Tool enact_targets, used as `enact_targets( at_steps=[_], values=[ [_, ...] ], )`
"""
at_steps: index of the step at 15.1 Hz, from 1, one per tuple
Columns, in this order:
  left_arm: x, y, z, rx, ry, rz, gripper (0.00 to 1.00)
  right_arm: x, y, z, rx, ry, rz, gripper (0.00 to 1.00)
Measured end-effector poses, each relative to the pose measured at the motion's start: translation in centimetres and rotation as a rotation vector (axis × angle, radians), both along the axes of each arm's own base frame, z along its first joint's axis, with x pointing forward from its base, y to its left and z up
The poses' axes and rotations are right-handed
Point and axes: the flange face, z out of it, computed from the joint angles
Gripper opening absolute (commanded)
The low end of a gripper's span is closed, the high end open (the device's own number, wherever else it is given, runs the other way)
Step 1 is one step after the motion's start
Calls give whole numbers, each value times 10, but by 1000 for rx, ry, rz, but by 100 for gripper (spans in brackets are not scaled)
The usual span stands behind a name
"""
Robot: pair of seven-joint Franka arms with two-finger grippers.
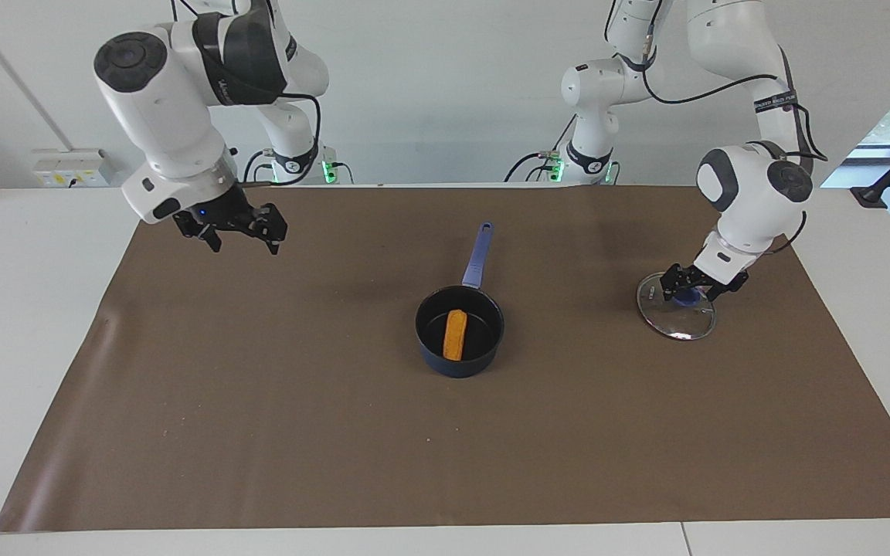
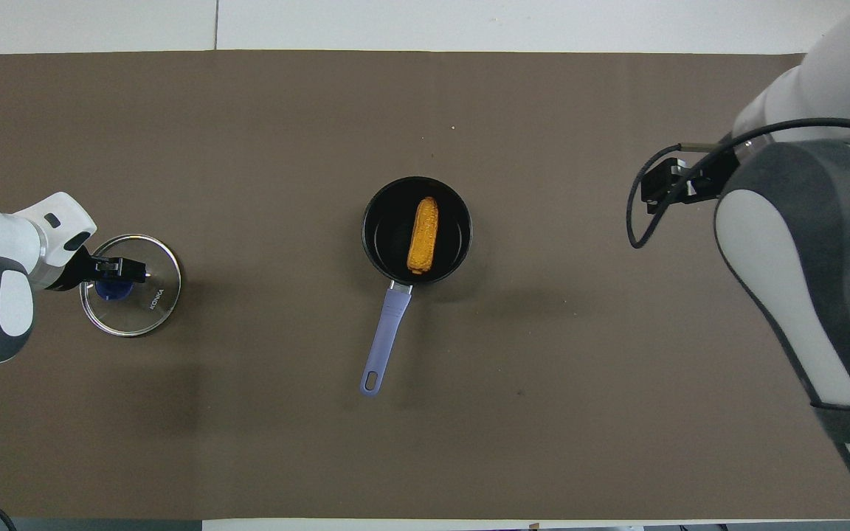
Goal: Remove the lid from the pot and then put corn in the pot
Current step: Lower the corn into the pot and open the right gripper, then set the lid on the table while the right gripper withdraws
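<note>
A brown mat (image 1: pixel 259 401) is covering most of the white table (image 1: pixel 20 324), and both arms are working above it. The right arm is moving, its right gripper (image 1: pixel 242 232) hanging empty in the air over the mat toward its own end of the table, fingers standing wide apart.

The left arm is reaching down to the lid (image 1: pixel 677 307), which is lying flat on the mat toward the left arm's end, well apart from the pot. The left gripper (image 1: pixel 691 290) is sitting right at the blue knob (image 2: pixel 110 288), fingers on either side of it; they are open and have let go.

The pot (image 1: pixel 460 330) is standing open near the middle of the mat, its handle (image 1: pixel 477 253) pointing toward the robots. The corn (image 1: pixel 455 334) is lying inside it on the black bottom, so both parts of the task are looking done.

What could go wrong from here is mostly about the lid. When the arm rises, one of the open fingers could be catching under the knob and dragging or tipping the glass. The right arm is well away from the pot, so it is threatening nothing unless it sweeps low across the middle.
</note>
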Motion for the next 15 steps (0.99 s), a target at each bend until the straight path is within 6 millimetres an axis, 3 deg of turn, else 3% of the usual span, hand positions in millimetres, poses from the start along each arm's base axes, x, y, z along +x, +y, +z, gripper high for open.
enact_targets(
  at_steps=[3,6,8,11,13,15],
  values=[
    [27,-31,69,-1,-28,-39,100,-5,-39,5,-7,10,-48,100],
    [36,-63,138,-5,-24,-2,100,-7,-66,7,-38,15,-65,100],
    [29,-73,173,-3,7,4,100,-7,-68,14,-51,0,-49,100],
    [5,-82,210,23,68,-16,100,-18,-65,41,-52,-34,-25,100],
    [-15,-83,230,39,95,-19,100,-27,-81,54,-55,-49,-5,100],
    [-26,-81,240,41,101,-17,100,-29,-104,52,-52,-43,16,100]
  ],
)
